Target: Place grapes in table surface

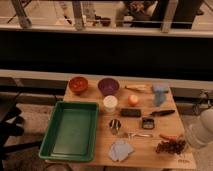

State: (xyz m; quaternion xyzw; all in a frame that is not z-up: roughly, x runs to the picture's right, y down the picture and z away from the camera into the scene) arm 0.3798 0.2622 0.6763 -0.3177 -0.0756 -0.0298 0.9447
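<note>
The grapes (170, 146), a flat bunch of dark reddish-brown berries, are at the front right corner of the light tan table surface (100, 150). My white arm (200, 131) comes in from the right edge. My gripper (184, 144) is a pale shape at its lower end, right at the bunch's right end. I cannot tell whether it touches the grapes. A thin red-orange chilli (168, 137) lies just behind the bunch.
A green tray (70, 131) fills the left of the table. At the back are an orange bowl (78, 84), a purple bowl (108, 85) and a blue cloth (160, 93). A white cup (110, 103), an orange fruit (133, 99), small dark items (131, 112) and a grey-blue cloth (121, 149) sit mid-table.
</note>
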